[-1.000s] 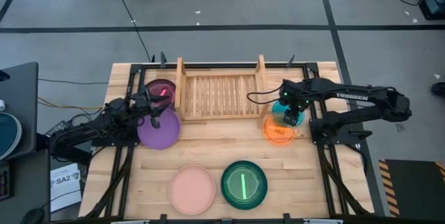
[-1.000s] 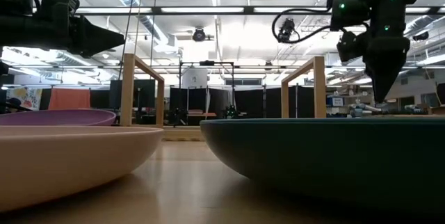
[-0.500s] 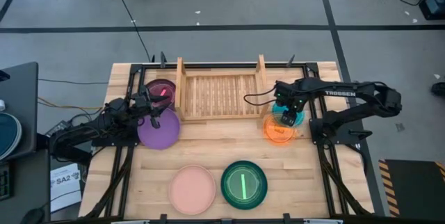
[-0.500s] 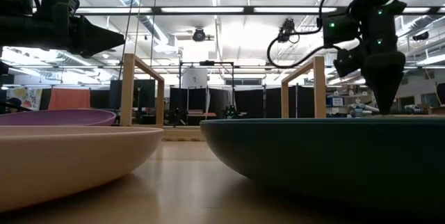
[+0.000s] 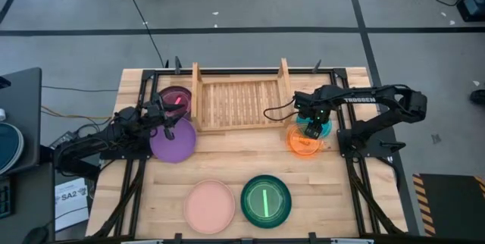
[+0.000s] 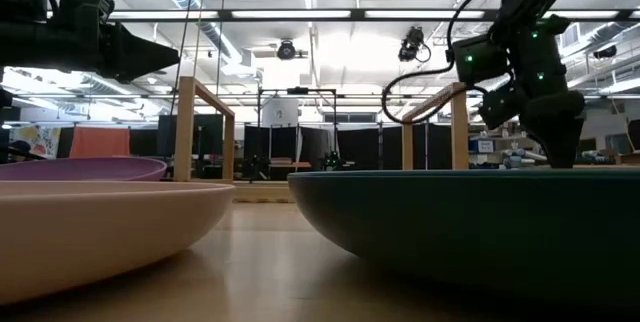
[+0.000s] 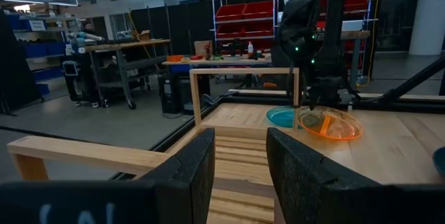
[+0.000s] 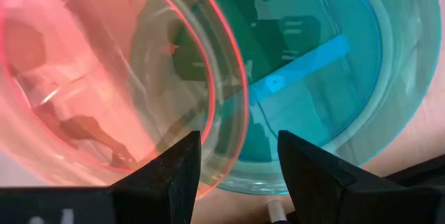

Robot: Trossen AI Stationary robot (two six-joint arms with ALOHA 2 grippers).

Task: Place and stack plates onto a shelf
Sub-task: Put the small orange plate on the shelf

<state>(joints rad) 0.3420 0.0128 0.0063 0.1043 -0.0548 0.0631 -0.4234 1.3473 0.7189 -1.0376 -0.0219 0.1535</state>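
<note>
Beside the empty shelf (image 5: 241, 104), the right gripper (image 5: 312, 125) hung open over the overlapping orange plate (image 5: 303, 141) and cyan plate (image 5: 319, 126), apparently picking; closing on a rim seemed next.

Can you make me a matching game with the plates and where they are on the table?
Things:
1. pink plate
2. maroon plate
3. orange plate
4. purple plate

Places:
A. just left of the shelf
B. beside the green plate, at the front
C. under the left gripper
D. overlapping the cyan plate, below the right gripper

Pairs: 1-B, 2-A, 3-D, 4-C
</note>
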